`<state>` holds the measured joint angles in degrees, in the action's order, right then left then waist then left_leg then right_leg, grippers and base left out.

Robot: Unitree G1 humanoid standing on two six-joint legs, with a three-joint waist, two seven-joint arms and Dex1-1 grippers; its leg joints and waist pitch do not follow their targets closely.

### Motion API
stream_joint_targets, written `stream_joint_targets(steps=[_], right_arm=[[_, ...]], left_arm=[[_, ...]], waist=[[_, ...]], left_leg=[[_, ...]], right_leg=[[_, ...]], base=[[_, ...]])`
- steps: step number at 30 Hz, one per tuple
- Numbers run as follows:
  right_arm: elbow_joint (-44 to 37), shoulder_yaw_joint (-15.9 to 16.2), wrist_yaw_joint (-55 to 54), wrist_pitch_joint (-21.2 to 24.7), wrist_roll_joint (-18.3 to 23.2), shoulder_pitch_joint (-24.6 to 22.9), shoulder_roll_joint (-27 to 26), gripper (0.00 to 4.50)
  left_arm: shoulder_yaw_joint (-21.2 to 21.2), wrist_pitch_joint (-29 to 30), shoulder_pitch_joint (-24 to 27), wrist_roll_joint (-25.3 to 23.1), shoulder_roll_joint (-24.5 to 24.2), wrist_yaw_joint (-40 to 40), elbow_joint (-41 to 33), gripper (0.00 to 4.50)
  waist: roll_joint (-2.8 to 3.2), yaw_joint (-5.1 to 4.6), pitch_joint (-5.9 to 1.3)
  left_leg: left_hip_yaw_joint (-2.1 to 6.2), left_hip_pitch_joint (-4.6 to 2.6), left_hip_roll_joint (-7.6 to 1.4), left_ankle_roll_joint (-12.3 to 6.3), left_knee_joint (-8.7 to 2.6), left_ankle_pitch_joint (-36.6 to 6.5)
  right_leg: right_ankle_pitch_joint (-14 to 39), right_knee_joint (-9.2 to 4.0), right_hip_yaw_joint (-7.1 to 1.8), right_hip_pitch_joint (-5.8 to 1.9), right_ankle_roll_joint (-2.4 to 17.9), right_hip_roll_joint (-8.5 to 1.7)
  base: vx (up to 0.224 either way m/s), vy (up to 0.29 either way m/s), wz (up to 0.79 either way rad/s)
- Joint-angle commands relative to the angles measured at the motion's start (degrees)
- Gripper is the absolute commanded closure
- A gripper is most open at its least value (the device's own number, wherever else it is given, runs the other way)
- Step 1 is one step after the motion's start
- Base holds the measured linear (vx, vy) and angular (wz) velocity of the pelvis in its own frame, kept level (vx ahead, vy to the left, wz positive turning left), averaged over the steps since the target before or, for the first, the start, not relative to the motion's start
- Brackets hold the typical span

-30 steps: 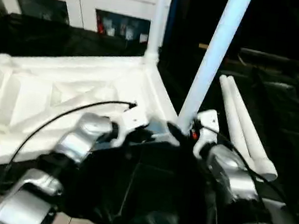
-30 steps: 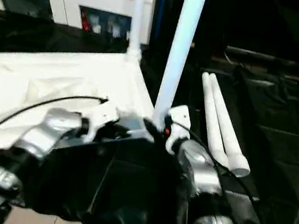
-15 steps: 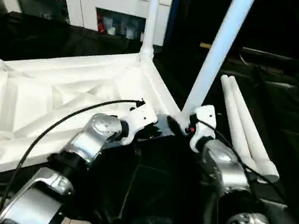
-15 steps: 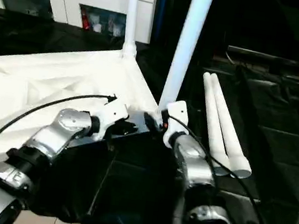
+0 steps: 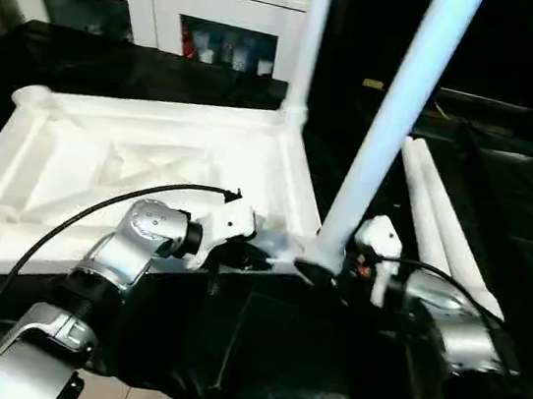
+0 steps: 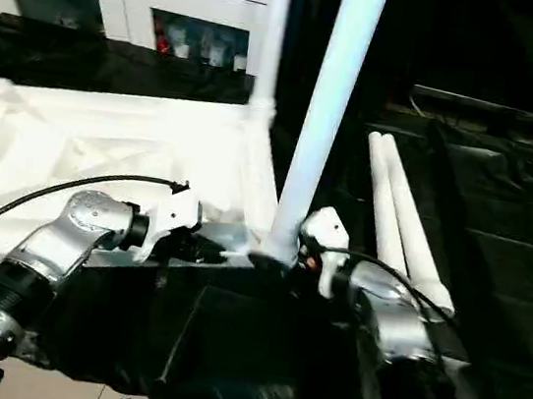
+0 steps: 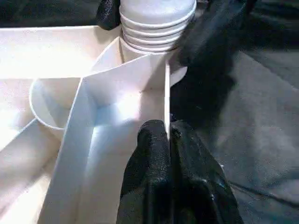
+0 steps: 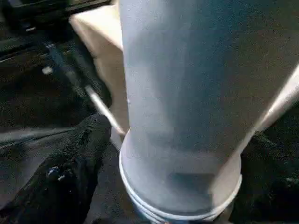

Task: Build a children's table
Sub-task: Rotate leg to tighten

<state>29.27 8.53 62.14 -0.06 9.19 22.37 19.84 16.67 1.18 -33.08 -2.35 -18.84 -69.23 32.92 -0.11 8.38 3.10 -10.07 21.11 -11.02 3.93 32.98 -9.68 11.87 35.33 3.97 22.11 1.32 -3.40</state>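
Tabletop of ribbed white plastic (image 5: 152, 169) lies upside down on the black-draped surface (image 5: 507, 184). One tapered white leg (image 5: 308, 47) stands in the far socket. A second leg (image 5: 396, 128), tilted as it was half a second ago, stands at the near corner socket (image 7: 154, 51), so seating looks close. The right gripper (image 5: 336, 269) straddles its base; the left gripper (image 7: 170, 140) pinches the tabletop's rim. Two spare legs (image 5: 442, 219) lie beside.

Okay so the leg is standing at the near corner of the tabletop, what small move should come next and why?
Probably press the leg straight down while twisting. Its ribbed end still shows above the corner socket, so it looks not fully seated. The left pincer pinches the tabletop wall, steadying it; the right pincer straddles the leg.
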Motion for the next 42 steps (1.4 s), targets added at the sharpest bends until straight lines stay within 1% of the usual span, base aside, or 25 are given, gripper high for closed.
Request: stream_joint_targets(steps=[1,2,3,5,7,10,12,14,17,19,21,23,24,25,26,27,29,31,34,35,36,39,40,41,42], right_arm=[[-4.11,4.46,6.61,1.28,1.34,-1.35,-0.33,0.61],[-4.14,4.47,6.65,1.30,1.34,-1.37,-0.32,0.61],[-6.49,5.30,9.15,2.95,2.16,-2.52,0.78,0.88],[-7.37,5.66,10.01,3.58,2.50,-2.96,1.19,0.95],[-8.40,6.10,10.96,3.90,2.67,-3.68,1.59,1.00],[-8.96,6.21,11.09,4.19,2.73,-4.01,1.56,1.32],[-8.97,6.26,10.86,4.10,2.62,-4.11,1.37,1.38],[-9.12,6.19,10.47,4.18,2.47,-4.26,1.05,1.65],[-9.53,5.70,9.14,4.56,2.47,-4.55,0.38,1.69],[-9.24,4.16,5.81,5.21,3.32,-4.47,-1.73,1.72],[-9.10,3.85,4.79,5.16,3.25,-4.40,-2.23,1.72],[-6.80,2.73,-0.73,4.26,1.77,-3.55,-4.47,1.73],[-4.21,1.63,-6.36,3.23,0.27,-2.58,-6.78,1.73],[-2.86,1.09,-9.40,2.99,-0.50,-1.99,-7.91,1.73],[-1.24,0.34,-12.94,2.06,-1.28,-1.32,-9.23,1.73],[-0.65,0.07,-14.25,1.70,-1.57,-1.07,-9.70,1.73],[2.08,-1.29,-19.97,2.34,-2.12,0.23,-12.21,1.74],[4.66,-2.34,-25.18,2.67,-2.66,1.55,-14.41,1.74],[9.37,-4.05,-35.14,2.32,-4.18,4.20,-17.81,1.74],[9.60,-4.11,-35.65,2.34,-4.27,4.35,-17.95,1.74],[12.60,-4.80,-42.27,2.69,-5.56,6.30,-19.56,1.74],[16.07,-5.68,-45.91,1.40,-6.99,8.40,-21.16,1.74],[17.19,-5.31,-46.55,-0.16,-7.99,9.07,-21.34,1.74],[17.21,-5.30,-46.56,-0.19,-8.01,9.09,-21.34,1.74],[17.91,-5.30,-46.10,-1.17,-8.15,9.43,-21.42,1.39]], left_arm=[[-0.98,-1.69,-1.01,2.19,0.22,-0.18,-1.86,4.50],[-0.98,-1.70,-1.01,2.19,0.21,-0.20,-1.86,4.50],[-1.28,-2.03,-1.12,2.59,-0.84,-1.90,-1.49,4.50],[-1.32,-2.09,-1.14,2.81,-1.37,-2.80,-1.39,4.50],[-1.45,-2.12,-0.96,3.19,-2.61,-4.68,-1.45,4.50],[-1.43,-2.27,-0.65,3.39,-3.47,-5.68,-1.35,4.50],[-1.41,-2.33,-0.50,3.37,-3.61,-5.68,-1.32,4.50],[-1.40,-2.30,-0.36,3.40,-3.59,-5.41,-1.37,4.50],[-1.70,-2.14,-0.14,3.38,-3.03,-4.66,-1.48,4.50],[-2.07,-1.44,-0.01,3.43,-1.62,-2.43,-1.81,4.50],[-2.17,-1.35,-0.03,3.40,-1.25,-1.84,-1.81,4.50],[-2.28,-0.45,-0.69,2.54,0.53,1.96,-1.26,4.50],[-2.18,0.35,-1.46,1.28,2.25,5.90,-0.56,4.50],[-2.03,0.73,-1.94,0.47,3.01,7.87,-0.02,4.50],[-1.93,1.21,-2.48,-0.21,3.93,9.84,0.66,4.50],[-1.90,1.38,-2.67,-0.45,4.26,10.55,0.92,4.50],[-1.93,2.43,-3.76,-1.19,6.40,13.93,2.08,4.50],[-1.92,3.08,-5.01,-2.19,8.42,17.73,3.43,4.50],[-2.04,4.45,-7.18,-3.57,11.92,24.67,5.89,4.50],[-2.05,4.50,-7.27,-3.63,12.09,25.00,6.01,4.50],[-2.12,5.08,-8.37,-4.25,14.17,28.57,7.40,4.50],[-1.85,4.68,-8.81,-5.51,15.59,30.40,8.32,4.50],[-1.52,4.07,-8.77,-5.77,15.86,30.11,8.55,4.50],[-1.51,4.06,-8.77,-5.77,15.86,30.10,8.55,4.50],[-1.52,3.65,-8.77,-5.80,15.97,29.94,8.84,4.50]], waist=[[-0.35,0.06,-3.76],[-0.31,0.08,-3.76],[-0.36,0.24,-3.72],[-0.31,0.31,-3.73],[-0.33,0.36,-3.70],[-0.31,0.29,-3.61],[-0.28,0.29,-3.69],[-0.29,0.26,-3.72],[-0.30,0.26,-3.72],[-0.35,0.19,-3.70],[-0.32,0.11,-3.67],[-0.53,-0.14,-3.59],[-0.38,-0.42,-3.50],[-0.55,-0.60,-3.48],[-0.48,-0.82,-3.40],[-0.49,-0.97,-3.47],[-0.55,-1.06,-3.52],[-0.29,-1.25,-3.64],[-0.26,-1.48,-3.72],[-0.20,-1.62,-3.81],[-0.08,-1.75,-3.90],[-0.15,-1.82,-3.99],[-0.11,-1.74,-4.02],[-0.07,-1.69,-4.05],[-0.02,-1.72,-4.01]], left_leg=[[0.70,-0.61,-2.89,-4.37,-3.32,-9.62],[0.73,-0.66,-2.90,-4.37,-3.36,-9.59],[0.72,-0.71,-2.87,-4.54,-3.33,-9.51],[0.73,-0.64,-2.91,-4.55,-3.34,-9.71],[0.70,-0.71,-2.90,-4.18,-3.40,-10.30],[0.77,-0.69,-2.89,-3.47,-3.54,-11.03],[0.79,-0.70,-2.92,-3.22,-3.52,-10.74],[0.80,-0.66,-2.88,-3.31,-3.49,-10.36],[0.76,-0.64,-2.87,-3.46,-3.43,-9.96],[0.75,-0.63,-2.86,-3.42,-3.45,-10.11],[0.81,-0.73,-2.84,-3.08,-3.54,-10.62],[0.81,-0.78,-2.87,-2.46,-3.63,-11.22],[0.96,-0.79,-2.81,-1.86,-3.76,-11.53],[0.93,-0.77,-2.76,-1.56,-3.80,-11.66],[1.01,-0.88,-2.64,-0.87,-3.89,-12.48],[0.95,-0.95,-2.57,-0.68,-3.85,-12.57],[0.93,-0.94,-2.63,-0.92,-3.77,-12.02],[0.95,-0.95,-2.54,-0.78,-3.79,-11.18],[0.92,-0.81,-2.58,-0.88,-3.75,-10.28],[0.89,-0.95,-2.45,-0.60,-3.71,-9.80],[0.90,-0.88,-2.44,-0.54,-3.64,-8.94],[0.92,-0.61,-2.33,-1.00,-3.51,-8.28],[0.85,-0.60,-2.29,-1.51,-3.40,-8.08],[0.85,-0.55,-2.31,-1.94,-3.36,-7.76],[0.85,-0.54,-2.32,-2.27,-3.39,-8.07]], right_leg=[[6.45,-3.99,-3.00,-2.52,11.80,-5.36],[6.45,-4.00,-2.97,-2.52,11.83,-5.33],[6.52,-4.08,-2.97,-2.55,11.78,-5.33],[6.87,-4.07,-2.98,-2.51,11.71,-5.36],[8.07,-4.19,-2.98,-2.41,11.63,-5.42],[9.85,-4.35,-2.97,-2.39,11.39,-5.52],[9.41,-4.26,-2.99,-2.37,11.40,-5.50],[8.47,-4.14,-2.96,-2.42,11.58,-5.46],[7.70,-4.10,-2.98,-2.44,11.75,-5.46],[8.07,-4.13,-2.99,-2.46,11.77,-5.47],[9.05,-4.23,-2.95,-2.38,11.62,-5.51],[10.84,-4.40,-3.04,-2.25,11.29,-5.64],[11.67,-4.51,-3.02,-2.21,11.34,-5.72],[12.28,-4.60,-3.00,-2.27,11.18,-5.72],[14.67,-4.79,-2.94,-2.22,10.64,-5.77],[15.29,-4.91,-3.00,-2.18,10.42,-5.79],[14.33,-4.90,-3.16,-2.24,10.12,-5.74],[12.40,-4.66,-3.10,-2.17,10.44,-5.54],[9.31,-4.42,-3.20,-2.31,10.84,-5.54],[8.16,-4.30,-3.14,-2.26,11.16,-5.39],[6.45,-4.12,-3.15,-2.36,11.64,-5.40],[4.30,-3.95,-3.14,-2.70,11.87,-5.53],[3.48,-3.97,-3.15,-2.76,11.79,-5.52],[2.63,-3.87,-3.15,-2.80,11.84,-5.56],[2.56,-3.90,-3.10,-2.80,11.87,-5.48]], base=[[0.000,0.000,0.00],[0.000,0.000,0.00],[0.000,0.000,0.00],[0.000,0.000,0.00],[0.000,0.000,0.00],[0.000,0.000,0.00],[0.000,0.000,0.00],[0.000,0.000,0.00],[0.000,0.000,0.00],[0.000,0.000,0.00],[0.000,0.000,0.00],[0.000,0.000,0.00],[0.000,0.000,0.00],[0.000,0.000,0.00],[0.000,0.000,0.00],[0.000,0.000,0.00],[0.000,0.000,0.00],[0.000,0.000,0.00],[0.000,0.000,0.00],[0.000,0.000,0.00],[0.000,0.000,0.00],[0.000,0.000,0.00],[0.000,0.000,0.00],[0.000,0.000,0.00],[0.000,0.000,0.00]])
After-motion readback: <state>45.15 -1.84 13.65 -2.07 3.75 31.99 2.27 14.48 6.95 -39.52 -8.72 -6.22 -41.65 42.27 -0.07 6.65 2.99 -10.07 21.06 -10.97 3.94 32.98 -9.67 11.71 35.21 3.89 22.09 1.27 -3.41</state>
